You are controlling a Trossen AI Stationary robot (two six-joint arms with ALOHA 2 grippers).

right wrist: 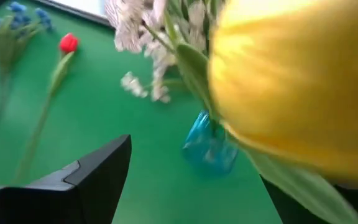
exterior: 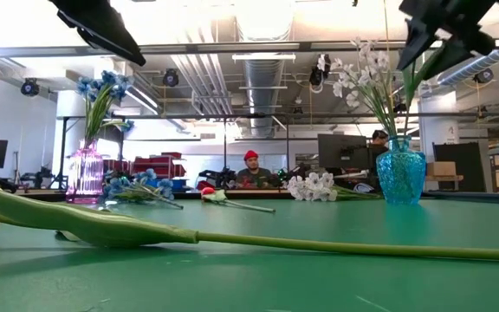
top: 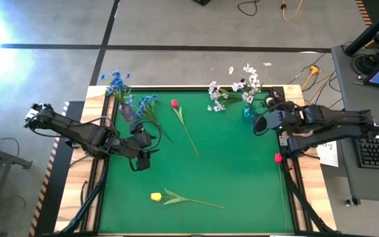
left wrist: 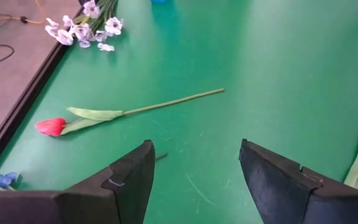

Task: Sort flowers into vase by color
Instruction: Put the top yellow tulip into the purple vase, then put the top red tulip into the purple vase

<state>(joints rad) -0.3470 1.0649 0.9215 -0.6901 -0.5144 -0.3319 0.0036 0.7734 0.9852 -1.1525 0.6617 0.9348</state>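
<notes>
The right gripper (top: 263, 122) hangs beside the blue vase (top: 247, 112) of white blossoms (top: 245, 82), jaws spread, a yellow tulip (right wrist: 297, 87) standing released in the vase. The left gripper (top: 143, 150) hovers released over the mat, with a red tulip (top: 175, 104) and another yellow tulip (top: 156, 196) lying loose there.

grey floor (top: 176, 26) (taped lines), ceiling ducts (exterior: 262, 74)

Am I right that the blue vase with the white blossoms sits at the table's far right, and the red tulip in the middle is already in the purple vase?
Not quite. The red tulip lies flat on the green mat, not in the purple vase; the high view shows it. The blue vase with the white blossoms is at the far right.
</notes>
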